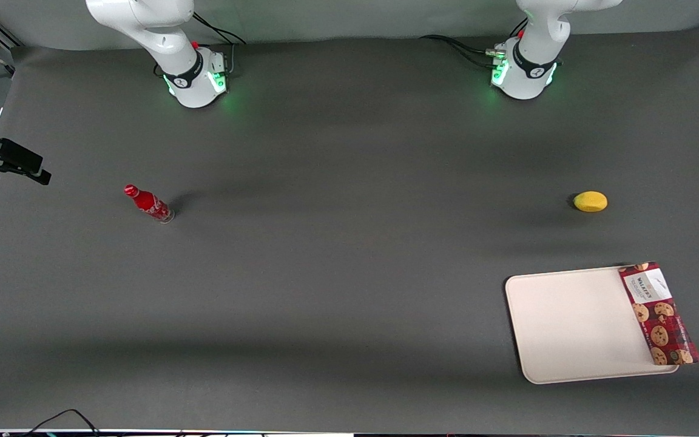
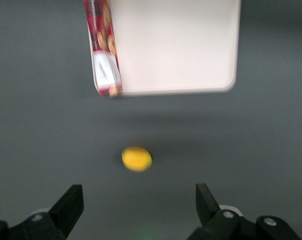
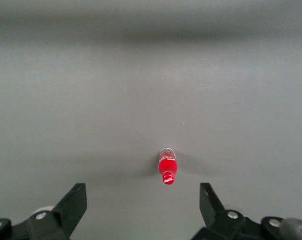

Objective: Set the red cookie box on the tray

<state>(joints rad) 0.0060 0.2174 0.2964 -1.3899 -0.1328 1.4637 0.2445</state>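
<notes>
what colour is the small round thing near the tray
Yellow: the lemon shows best in the front view.

white label patch (image 1: 647, 285) on the red cookie box (image 1: 659, 312): dark lettering, too small to read. white script on the small red bottle (image 1: 149, 204), illegible too.

The gripper (image 2: 139, 205) is hanging wide open over bare mat, with only the lemon (image 2: 136, 159) lying between it and the tray (image 2: 191, 50). The box (image 1: 659, 313) is covering the tray's (image 1: 568, 325) right edge in the front frame, leaving the rest bare. The bottle (image 1: 148, 203) is standing well apart, left of centre.
</notes>
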